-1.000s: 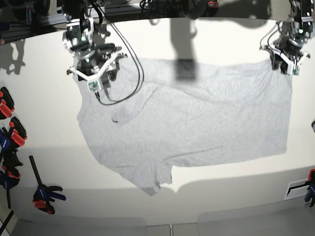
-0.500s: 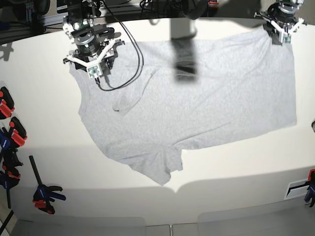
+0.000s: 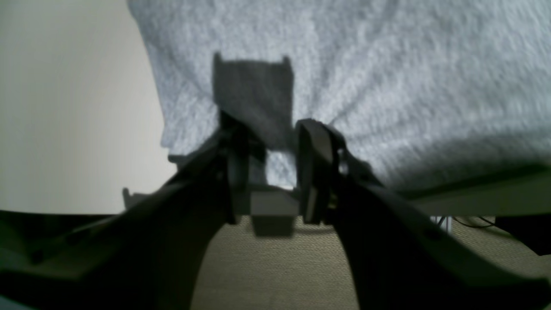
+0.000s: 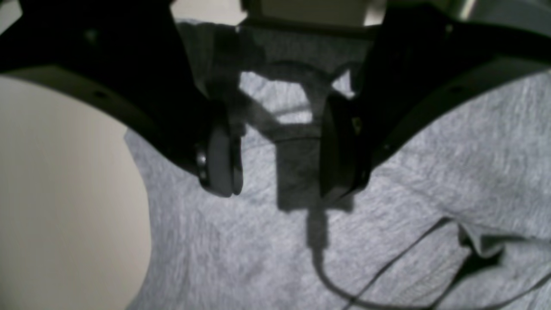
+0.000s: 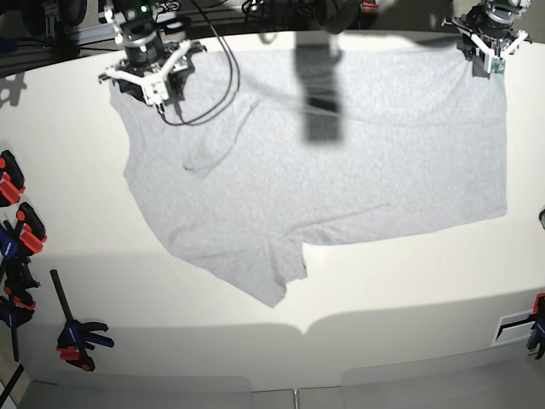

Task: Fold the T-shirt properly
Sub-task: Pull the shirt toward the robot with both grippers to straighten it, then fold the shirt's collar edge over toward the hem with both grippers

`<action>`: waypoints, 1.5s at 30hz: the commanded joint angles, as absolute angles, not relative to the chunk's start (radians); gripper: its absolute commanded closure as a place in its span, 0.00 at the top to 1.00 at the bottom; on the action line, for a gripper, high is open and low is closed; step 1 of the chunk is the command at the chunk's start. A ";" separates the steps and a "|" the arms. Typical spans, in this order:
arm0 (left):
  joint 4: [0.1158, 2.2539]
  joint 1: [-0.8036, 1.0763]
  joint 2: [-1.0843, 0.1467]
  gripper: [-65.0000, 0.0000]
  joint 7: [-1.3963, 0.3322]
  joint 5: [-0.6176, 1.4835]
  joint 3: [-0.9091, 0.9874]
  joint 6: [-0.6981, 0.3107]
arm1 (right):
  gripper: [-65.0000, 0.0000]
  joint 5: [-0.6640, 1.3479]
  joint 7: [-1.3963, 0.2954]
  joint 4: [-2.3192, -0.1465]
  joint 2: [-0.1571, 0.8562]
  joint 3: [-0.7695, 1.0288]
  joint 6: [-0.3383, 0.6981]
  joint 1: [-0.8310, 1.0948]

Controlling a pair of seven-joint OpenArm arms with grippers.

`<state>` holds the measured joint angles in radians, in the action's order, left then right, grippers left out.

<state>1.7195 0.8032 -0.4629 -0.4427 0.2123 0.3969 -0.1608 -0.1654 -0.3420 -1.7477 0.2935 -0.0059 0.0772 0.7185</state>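
T-shirt (image 5: pixel 324 179), light grey and plain on the side I can see, is spread wide across the bench (image 5: pixel 196 341), its nearest corner poking down just below the middle of the frame. Down at the lower left, a red, blue and black clamp (image 5: pixel 75 336) lies well apart from the cloth, with more clamps (image 5: pixel 17 243) bunched along the left edge of the frame.

Moving up, the cloth is broad and mostly flat, with a folded ridge at the left and long soft creases running across the middle toward the right. Its far edge runs along the top of the frame, close to both sets of jaws.

At the upper left, the right jaws (image 4: pixel 280 185) stand well apart over the shirt; grey cloth shows beneath and between them, and the shirt moves along with them. A black cable (image 5: pixel 232 72) loops beside them, above the cloth.

At the upper right, the left jaws (image 3: pixel 275 140) are partly apart at the shirt's far corner. Rumpled cloth shows between and around the tips, but whether they touch it I can't tell.
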 commanded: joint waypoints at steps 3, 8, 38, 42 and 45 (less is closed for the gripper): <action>1.729 0.815 -0.474 0.29 -0.448 0.191 0.406 -0.160 | 0.48 -0.244 -0.745 -1.691 0.313 -0.006 0.069 0.771; 1.732 0.815 -0.480 0.29 -0.452 0.131 0.406 -0.159 | 0.48 -0.259 -0.735 -1.722 0.313 -0.006 0.049 0.762; 2.044 0.814 -0.480 0.29 -0.636 0.115 0.406 -0.160 | 0.48 -0.338 -0.718 -2.086 0.313 -0.006 -0.031 0.778; 2.044 0.804 -0.481 0.29 -0.525 0.021 0.406 -0.156 | 0.48 -0.338 -0.702 -2.091 0.313 -0.006 -0.031 0.755; 2.043 0.728 -0.492 0.29 -0.514 0.049 0.406 -0.156 | 0.48 -0.338 -0.693 -2.091 0.313 -0.006 -0.031 0.706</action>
<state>2.0262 0.7273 -0.4763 -0.5438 0.0555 0.3950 -0.1669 -0.3298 -0.7181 -2.0686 0.3065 -0.0109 -0.0120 0.7059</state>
